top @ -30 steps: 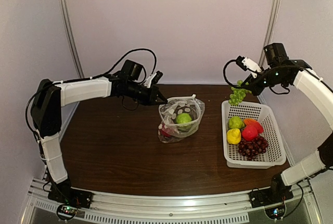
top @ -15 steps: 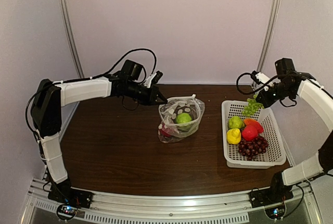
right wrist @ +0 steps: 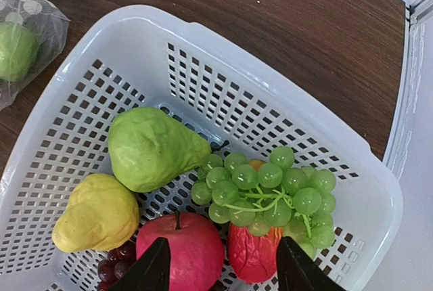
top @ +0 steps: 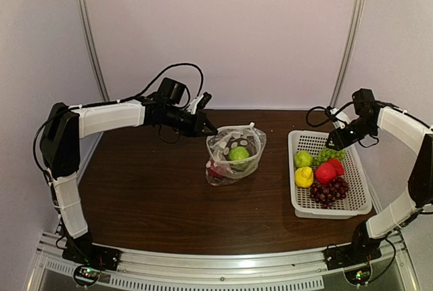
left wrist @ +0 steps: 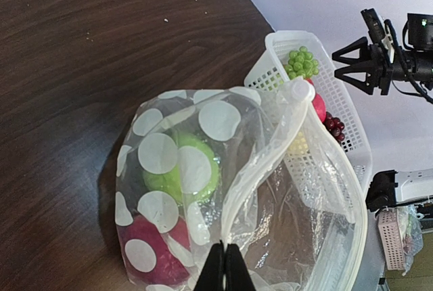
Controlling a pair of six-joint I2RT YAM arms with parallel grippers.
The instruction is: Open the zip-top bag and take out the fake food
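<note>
Left end effector: clenched on zip-top bag rim, lower centre. Right end effector: released, jaws apart, bottom edge, above green grape bunch in white basket.

1. A white perforated plastic basket sits on the right side of the table, its long side running near to far.
2. The table has a dark brown wood-grain top.
3. A metal rail runs along the table's near edge.
4. Pale walls stand behind, with thin metal poles at far left and far right.
</note>
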